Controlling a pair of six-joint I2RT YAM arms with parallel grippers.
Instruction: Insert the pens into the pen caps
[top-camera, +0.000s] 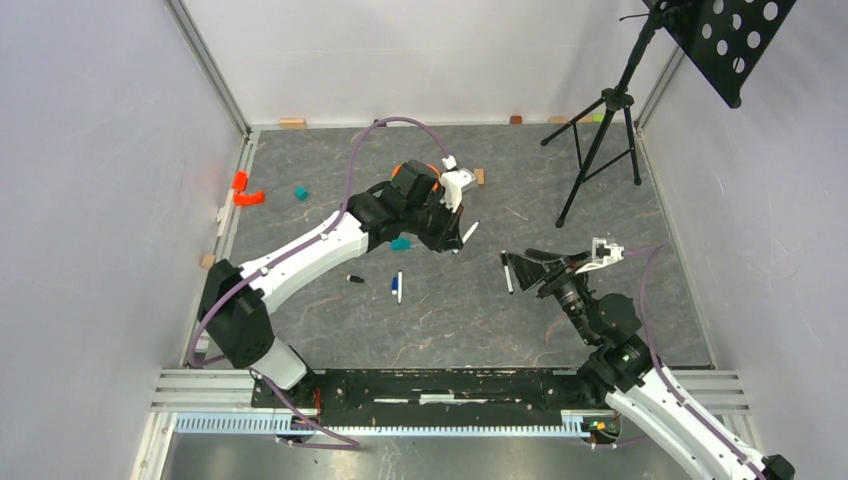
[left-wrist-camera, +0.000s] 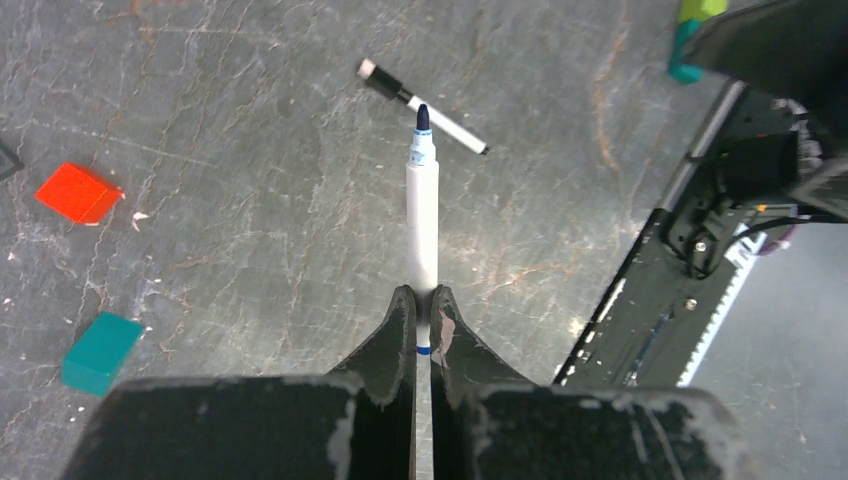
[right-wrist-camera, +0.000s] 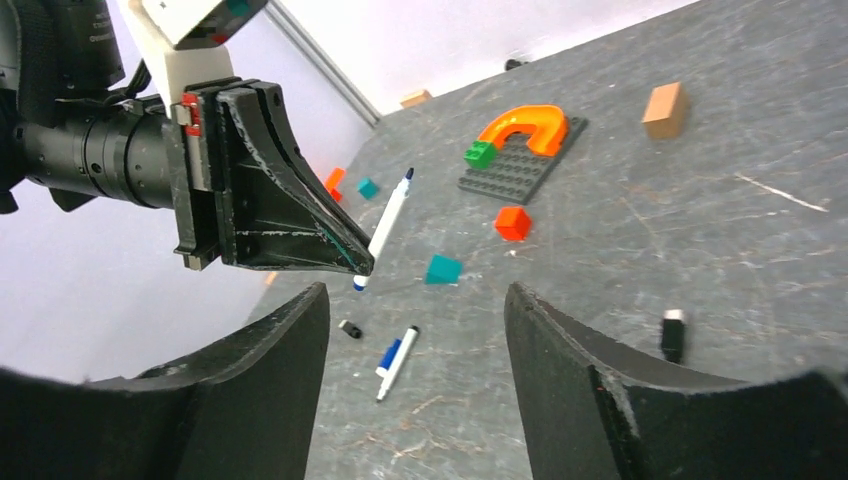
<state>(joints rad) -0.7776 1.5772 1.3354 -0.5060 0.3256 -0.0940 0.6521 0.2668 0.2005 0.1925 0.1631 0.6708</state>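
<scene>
My left gripper (top-camera: 455, 238) is shut on a white pen (top-camera: 469, 232) with a blue tip, held above the table; it shows in the left wrist view (left-wrist-camera: 422, 292) with the pen (left-wrist-camera: 422, 215) pointing away. A second pen (left-wrist-camera: 425, 110) with a black end lies beyond it, just left of my right gripper (top-camera: 530, 265). My right gripper (right-wrist-camera: 415, 295) is open and empty. It looks at the left gripper (right-wrist-camera: 362, 265) and its pen (right-wrist-camera: 390, 222). On the table lie a black cap (right-wrist-camera: 350, 328) and a third pen (right-wrist-camera: 397, 360) with a blue cap against it.
A teal brick (right-wrist-camera: 442, 269), a red brick (right-wrist-camera: 512, 222) and a dark baseplate (right-wrist-camera: 520, 170) with an orange arch lie behind the pens. A wooden block (right-wrist-camera: 665, 110) sits further back. A black tripod (top-camera: 600, 130) stands at the back right. A black piece with a pale end (right-wrist-camera: 673, 335) shows past my right finger.
</scene>
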